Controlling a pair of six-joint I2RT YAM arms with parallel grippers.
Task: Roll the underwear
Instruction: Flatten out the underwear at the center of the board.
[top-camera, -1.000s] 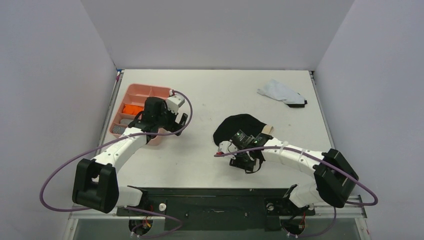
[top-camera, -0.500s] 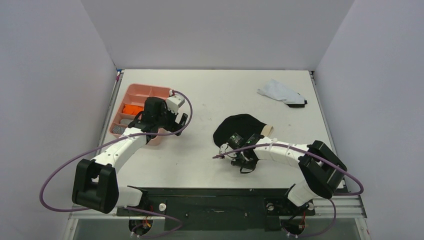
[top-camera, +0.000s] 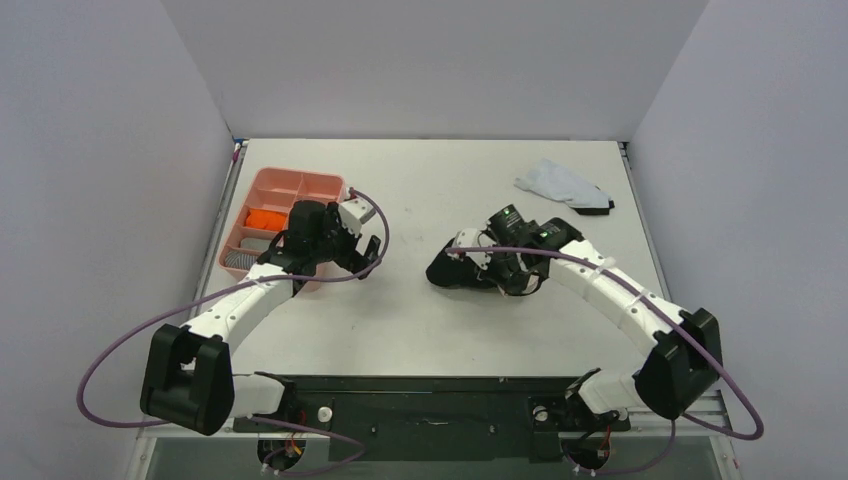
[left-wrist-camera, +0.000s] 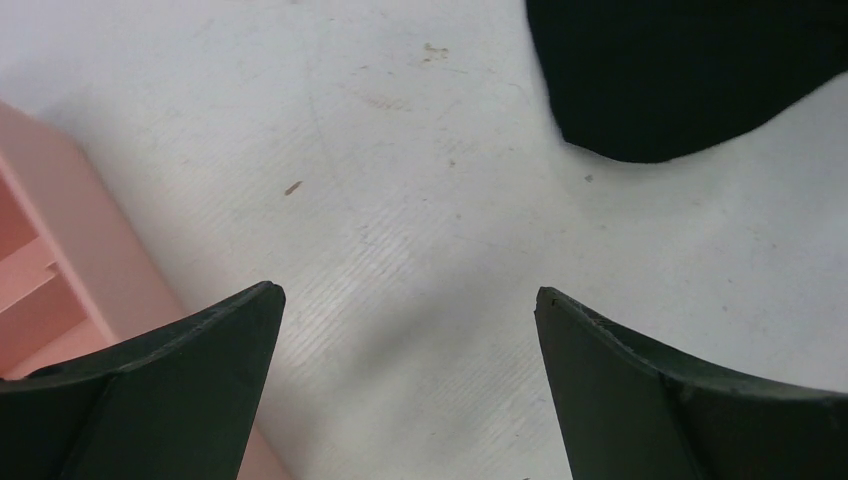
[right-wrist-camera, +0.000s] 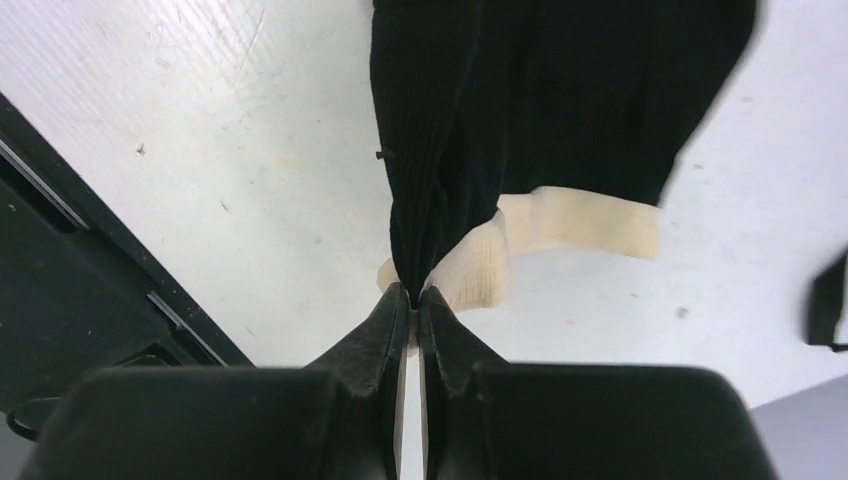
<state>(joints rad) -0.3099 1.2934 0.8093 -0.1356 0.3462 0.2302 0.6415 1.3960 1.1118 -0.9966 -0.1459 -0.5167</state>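
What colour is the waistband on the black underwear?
Beige; the waistband shows best in the right wrist view.

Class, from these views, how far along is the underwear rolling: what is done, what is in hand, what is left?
Done, apparently: the orange underwear lies in the pink tray. In hand: the right gripper pinches the black underwear at its beige waistband. Left: rolling it. The left gripper is open, holding nothing.

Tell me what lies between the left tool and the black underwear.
Only bare white table separates the open left tool from the black underwear; the left wrist view shows it, and the top view agrees.
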